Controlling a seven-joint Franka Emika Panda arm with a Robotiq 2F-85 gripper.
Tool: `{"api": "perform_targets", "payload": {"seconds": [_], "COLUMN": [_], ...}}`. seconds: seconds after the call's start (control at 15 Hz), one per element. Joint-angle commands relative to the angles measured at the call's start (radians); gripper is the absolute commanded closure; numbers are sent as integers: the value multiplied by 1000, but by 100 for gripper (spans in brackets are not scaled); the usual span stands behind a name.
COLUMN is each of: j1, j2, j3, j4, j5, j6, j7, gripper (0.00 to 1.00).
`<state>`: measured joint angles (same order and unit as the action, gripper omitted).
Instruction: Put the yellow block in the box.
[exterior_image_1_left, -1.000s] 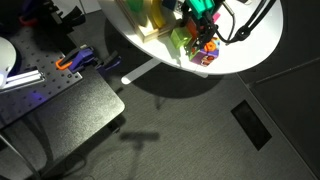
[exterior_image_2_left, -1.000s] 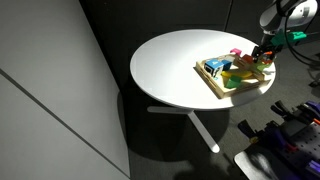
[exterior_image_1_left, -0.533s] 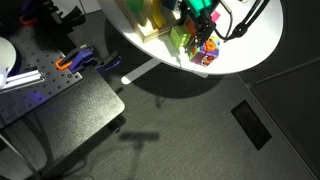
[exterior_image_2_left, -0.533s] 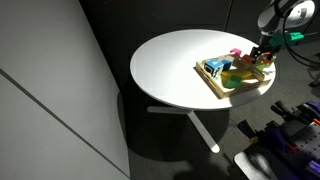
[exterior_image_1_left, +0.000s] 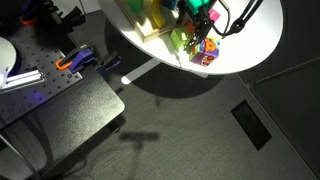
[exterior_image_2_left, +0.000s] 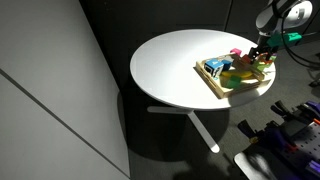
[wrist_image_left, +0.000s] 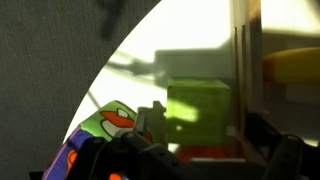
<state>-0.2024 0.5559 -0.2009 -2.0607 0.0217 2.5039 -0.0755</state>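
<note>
The yellow block (wrist_image_left: 198, 105) is lime-yellow and stands on the white table just outside the box's wooden rim (wrist_image_left: 244, 60). In the wrist view my gripper (wrist_image_left: 205, 142) is low over it, with one dark finger on each side and small gaps showing, so it looks open. In an exterior view the block (exterior_image_1_left: 180, 42) lies by the box (exterior_image_1_left: 148, 34), under the gripper (exterior_image_1_left: 192, 36). In an exterior view the gripper (exterior_image_2_left: 262, 60) hangs at the far end of the box (exterior_image_2_left: 213, 82); the block is partly hidden there.
A multicoloured cube (exterior_image_1_left: 207, 55) sits right beside the block, at the left of the wrist view (wrist_image_left: 100, 135). The box holds several coloured pieces, one yellow (wrist_image_left: 290, 65). A pink block (exterior_image_2_left: 235, 53) lies near the box's far rim. The round table's edge (exterior_image_1_left: 235, 72) is close.
</note>
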Motion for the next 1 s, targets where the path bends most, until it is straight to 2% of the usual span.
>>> {"api": "perform_targets", "payload": {"seconds": [0.0,0.8,0.87,0.93], "j1": [1,4,3,4], "j2": [1,35,40,43], "j3": [0,-21,-22,-23], "j4": [-6,-8,-7,-7], "j5": [-28,-57,-56,-56], "j6": [11,12,12,15], "j7": [28,50,52,54], "gripper": [0,0,25,27]}}
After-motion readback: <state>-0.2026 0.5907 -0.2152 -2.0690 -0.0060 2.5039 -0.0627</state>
